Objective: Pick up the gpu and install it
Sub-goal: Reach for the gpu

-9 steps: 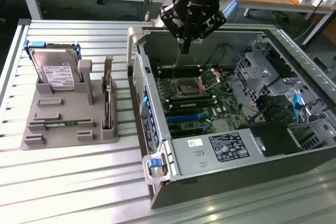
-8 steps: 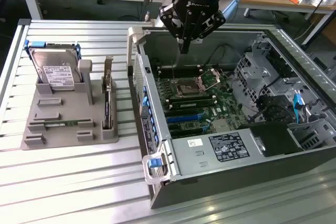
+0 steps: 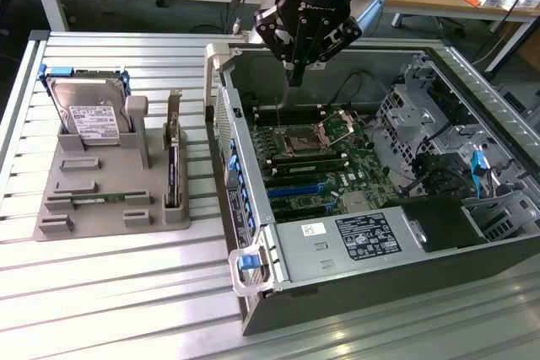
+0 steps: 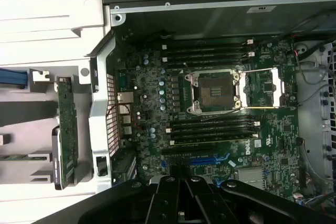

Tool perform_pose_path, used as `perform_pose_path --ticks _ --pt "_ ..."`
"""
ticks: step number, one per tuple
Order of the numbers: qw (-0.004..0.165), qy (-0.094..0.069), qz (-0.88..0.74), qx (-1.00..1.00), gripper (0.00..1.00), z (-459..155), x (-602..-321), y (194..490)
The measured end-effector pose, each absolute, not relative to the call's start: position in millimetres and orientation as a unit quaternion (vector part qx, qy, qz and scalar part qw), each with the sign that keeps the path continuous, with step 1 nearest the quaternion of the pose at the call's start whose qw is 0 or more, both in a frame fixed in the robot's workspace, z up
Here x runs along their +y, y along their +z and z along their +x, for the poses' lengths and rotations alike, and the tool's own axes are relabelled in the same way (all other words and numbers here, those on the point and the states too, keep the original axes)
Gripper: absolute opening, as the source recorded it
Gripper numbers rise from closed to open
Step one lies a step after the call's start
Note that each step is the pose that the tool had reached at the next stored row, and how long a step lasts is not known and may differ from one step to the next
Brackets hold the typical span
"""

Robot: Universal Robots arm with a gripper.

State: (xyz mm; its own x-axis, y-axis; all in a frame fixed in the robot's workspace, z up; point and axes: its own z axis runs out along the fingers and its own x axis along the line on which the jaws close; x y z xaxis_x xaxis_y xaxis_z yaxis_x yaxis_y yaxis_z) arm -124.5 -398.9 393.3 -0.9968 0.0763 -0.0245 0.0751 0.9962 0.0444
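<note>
Over the open computer case (image 3: 295, 246) we note the gripper (image 3: 294, 73) shut, holding nothing. The gpu (image 3: 172, 166) stands on edge in the grey holder (image 3: 93, 200) beside the case, untouched. We judge the pick-up not begun; it calls for opened jaws above the card.

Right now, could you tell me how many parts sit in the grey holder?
3: the hard drive standing upright, the gpu on edge on the side nearest the case, and a green memory stick lying flat. None seems hidden.
</note>
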Motion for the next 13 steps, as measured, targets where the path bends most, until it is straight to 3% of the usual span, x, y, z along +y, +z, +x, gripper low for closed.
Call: perform_pose_path --ticks 13 --pt "0.013 0.022 0.038 0.999 0.11 -127.7 -398.9 393.3"
